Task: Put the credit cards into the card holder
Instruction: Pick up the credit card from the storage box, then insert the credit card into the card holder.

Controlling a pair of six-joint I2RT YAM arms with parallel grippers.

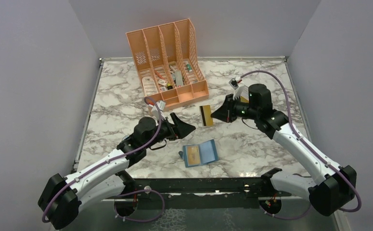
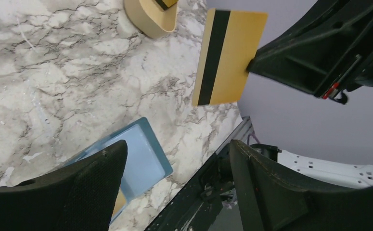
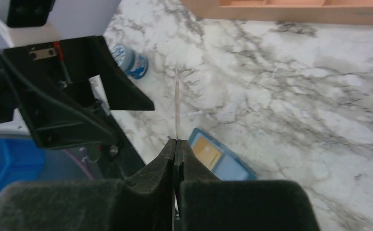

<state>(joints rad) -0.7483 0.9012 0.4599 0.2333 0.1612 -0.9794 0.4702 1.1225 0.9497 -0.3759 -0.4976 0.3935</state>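
Three credit cards are counted. One, a gold card (image 1: 205, 115) with a dark stripe across it, is held off the marble table (image 1: 122, 110) by one edge in the right gripper (image 1: 214, 114), whose jaws are clenched flat on it. In the right wrist view this card is seen edge-on, as a thin line rising from the pressed-together fingertips. Another, a tan card (image 1: 191, 154), lies inside the single card holder (image 1: 207, 152). The holder is spread open and flat on the table near its front edge, with the tan card on its left half and the paler blue right half bare. The gold card is held behind the holder and apart from it.

The left gripper (image 1: 184, 124) is placed just left of the gold card, between the holder and the organizer. Its jaws are released and stand wide apart, and nothing is grasped between them. In the left wrist view part of the holder is hidden behind one of its fingers (image 2: 78, 192).

One blue-white round container stands on the table well to the left of the holder. One tan oval tray (image 2: 150, 19) is seen beyond the gold card; the third card, gold with a dark stripe, sits in it. One peach desk organizer (image 1: 167, 57) stands at the back of the table. It has four upright slots and low front compartments, and the small items in it are too small to be named.
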